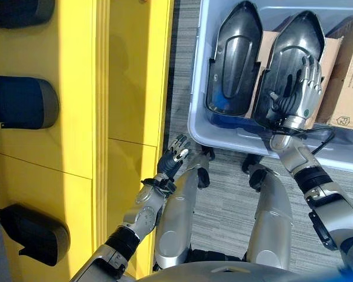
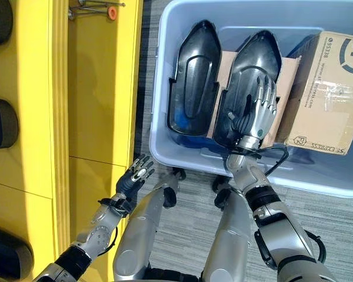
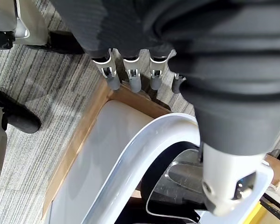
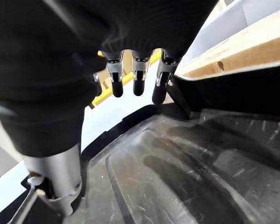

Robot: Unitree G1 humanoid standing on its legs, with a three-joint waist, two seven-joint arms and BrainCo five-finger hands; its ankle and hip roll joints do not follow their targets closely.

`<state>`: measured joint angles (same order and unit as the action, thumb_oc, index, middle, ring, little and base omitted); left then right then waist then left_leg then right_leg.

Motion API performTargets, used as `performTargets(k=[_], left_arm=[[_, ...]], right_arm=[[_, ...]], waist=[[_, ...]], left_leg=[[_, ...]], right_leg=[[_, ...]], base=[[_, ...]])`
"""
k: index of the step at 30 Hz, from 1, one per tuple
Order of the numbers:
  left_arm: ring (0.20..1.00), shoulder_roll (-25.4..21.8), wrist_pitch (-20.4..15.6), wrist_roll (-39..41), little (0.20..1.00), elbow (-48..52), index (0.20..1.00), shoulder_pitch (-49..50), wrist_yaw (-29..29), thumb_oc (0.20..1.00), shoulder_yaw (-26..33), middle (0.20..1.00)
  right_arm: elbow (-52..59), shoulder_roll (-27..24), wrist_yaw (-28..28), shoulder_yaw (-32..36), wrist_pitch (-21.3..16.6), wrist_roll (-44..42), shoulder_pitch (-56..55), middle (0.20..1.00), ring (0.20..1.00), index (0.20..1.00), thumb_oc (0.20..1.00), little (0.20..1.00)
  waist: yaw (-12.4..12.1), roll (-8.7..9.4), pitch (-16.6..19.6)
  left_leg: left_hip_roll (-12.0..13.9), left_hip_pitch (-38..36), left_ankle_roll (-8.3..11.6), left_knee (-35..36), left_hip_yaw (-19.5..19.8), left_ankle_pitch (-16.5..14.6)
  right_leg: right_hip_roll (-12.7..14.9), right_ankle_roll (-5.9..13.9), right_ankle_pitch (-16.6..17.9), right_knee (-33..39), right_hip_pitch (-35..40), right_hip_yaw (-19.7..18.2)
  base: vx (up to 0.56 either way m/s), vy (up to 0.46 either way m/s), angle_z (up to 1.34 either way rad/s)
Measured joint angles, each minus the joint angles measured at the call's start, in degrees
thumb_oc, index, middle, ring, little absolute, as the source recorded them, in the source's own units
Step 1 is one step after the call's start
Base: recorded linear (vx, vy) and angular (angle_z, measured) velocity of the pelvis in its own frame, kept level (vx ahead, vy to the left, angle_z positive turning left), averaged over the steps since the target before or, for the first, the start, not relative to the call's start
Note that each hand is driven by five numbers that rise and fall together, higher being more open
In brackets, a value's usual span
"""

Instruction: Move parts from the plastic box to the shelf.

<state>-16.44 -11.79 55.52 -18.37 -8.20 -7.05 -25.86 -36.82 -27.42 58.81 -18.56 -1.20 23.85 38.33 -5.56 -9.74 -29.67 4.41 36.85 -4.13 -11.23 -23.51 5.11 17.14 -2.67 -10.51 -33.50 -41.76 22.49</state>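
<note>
right hand (image 2: 257, 108) spread flat over black part (image 2: 247, 76) in plastic box (image 2: 165, 154); pickup step, grasp needed next.

The light is bright and even, and it seems to come from above. The yellow shelf (image 1: 129, 88) looks strongly lit, with a soft paler band along its front edge. Glossy highlights lie on the two black parts (image 2: 191, 76) in the plastic box (image 2: 165, 155), and on the tape of the cardboard box (image 2: 326, 94). In the wrist views, the dark ribbed covers are very close and out of focus. The right hand (image 4: 135, 79) throws faint finger shadows on the scratched black surface below it.
</note>
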Motion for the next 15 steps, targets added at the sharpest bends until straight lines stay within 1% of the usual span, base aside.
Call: performTargets(k=[7,10,13,15], left_arm=[[1.000,0.0,0.0,-0.1,1.000,-0.4,1.000,0.0,0.0,1.000,0.0,1.000],[1.000,0.0,0.1,-0.5,1.000,-1.1,1.000,0.0,0.0,1.000,0.0,1.000],[1.000,0.0,0.1,-0.5,1.000,-1.5,1.000,0.1,0.0,1.000,0.0,1.000],[1.000,0.0,0.1,-0.5,1.000,-1.5,1.000,0.2,0.0,1.000,0.0,1.000]], right_arm=[[-0.3,0.1,0.2,0.6,0.2,-2.4,-0.5,1.000,1.000,1.000,1.000,1.000],[-0.2,0.2,2.5,0.9,-0.2,-3.1,-0.5,1.000,1.000,1.000,1.000,1.000],[0.0,0.2,2.9,2.4,-0.6,-3.5,-0.5,1.000,1.000,1.000,1.000,1.000],[2.6,0.2,3.3,3.2,-0.5,-3.4,-1.1,1.000,1.000,1.000,1.000,1.000]], waist=[[0.2,0.00,0.0],[0.2,0.00,0.0],[0.4,0.00,0.0],[0.6,0.00,0.0]], left_leg=[[0.0,0.0,-0.10,-0.1,0.0,0.1],[0.0,0.0,-0.12,-0.2,0.0,0.1],[-0.1,0.0,-0.19,-0.1,0.0,0.1],[-0.2,-0.1,-0.21,0.0,-0.3,0.1]], right_leg=[[0.1,-0.02,0.0,-0.3,0.0,0.0],[0.2,-0.02,0.0,-0.3,0.0,0.0],[0.2,-0.03,0.0,-0.3,-0.1,-0.1],[0.2,0.08,0.2,-0.3,-0.3,-0.5]], base=[[0.00,0.000,0.00],[0.00,0.000,0.00],[0.00,0.000,0.00],[0.01,0.019,-0.07]])
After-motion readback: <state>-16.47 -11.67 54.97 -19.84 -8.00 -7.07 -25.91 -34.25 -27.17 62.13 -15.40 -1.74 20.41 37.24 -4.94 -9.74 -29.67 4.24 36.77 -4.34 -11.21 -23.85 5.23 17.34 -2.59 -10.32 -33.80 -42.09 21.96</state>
